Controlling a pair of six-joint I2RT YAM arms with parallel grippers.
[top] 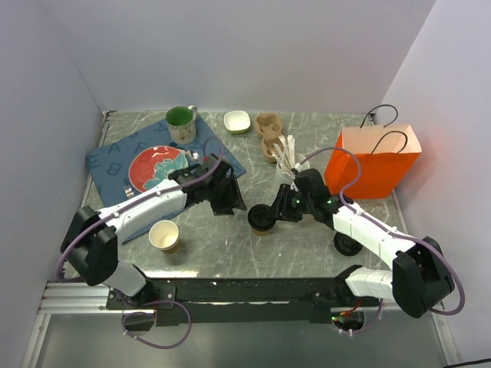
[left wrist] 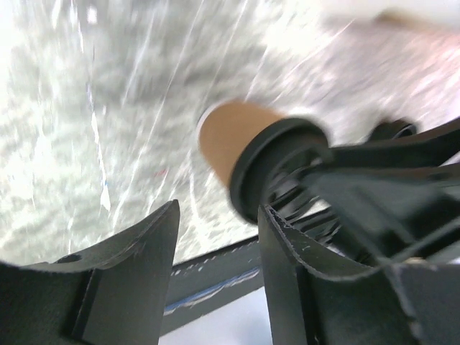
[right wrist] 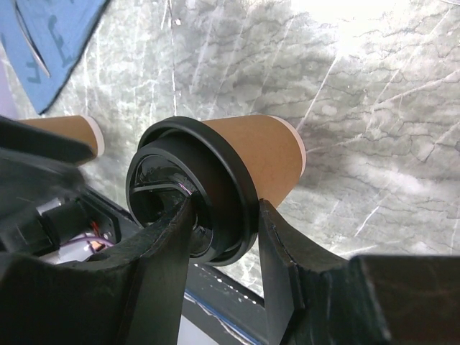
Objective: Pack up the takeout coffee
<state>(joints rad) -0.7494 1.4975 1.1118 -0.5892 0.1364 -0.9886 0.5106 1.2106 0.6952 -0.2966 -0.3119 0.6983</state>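
right wrist shows the right gripper [right wrist: 224, 224] clamped on the coffee cup [right wrist: 264, 154], unclear from above; blurred left wrist shows the left gripper [left wrist: 218, 241] parted and empty.

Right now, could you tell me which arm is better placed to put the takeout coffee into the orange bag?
Right. The right tool holds the takeout coffee, and the orange bag stands on that side. The left tool is open and empty.

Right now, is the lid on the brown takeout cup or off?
On. In the right wrist view the black lid caps the takeout coffee, fingers of the right gripper pinching its rim.
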